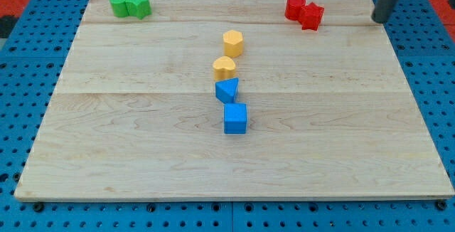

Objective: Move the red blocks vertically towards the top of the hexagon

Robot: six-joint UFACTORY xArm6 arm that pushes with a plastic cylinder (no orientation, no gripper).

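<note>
Right of the red blocks (304, 11), my tip (379, 20) rests.

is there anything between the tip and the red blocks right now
Nothing visible. My tip sits at the view's right of the two red blocks, with only bare board between them.

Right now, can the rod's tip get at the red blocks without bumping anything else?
Probably yes. My tip sits at the board's top right edge, to the view's right of the two touching red blocks, and only bare board lies between. The yellow blocks, blue blocks and green blocks lie well away.
</note>
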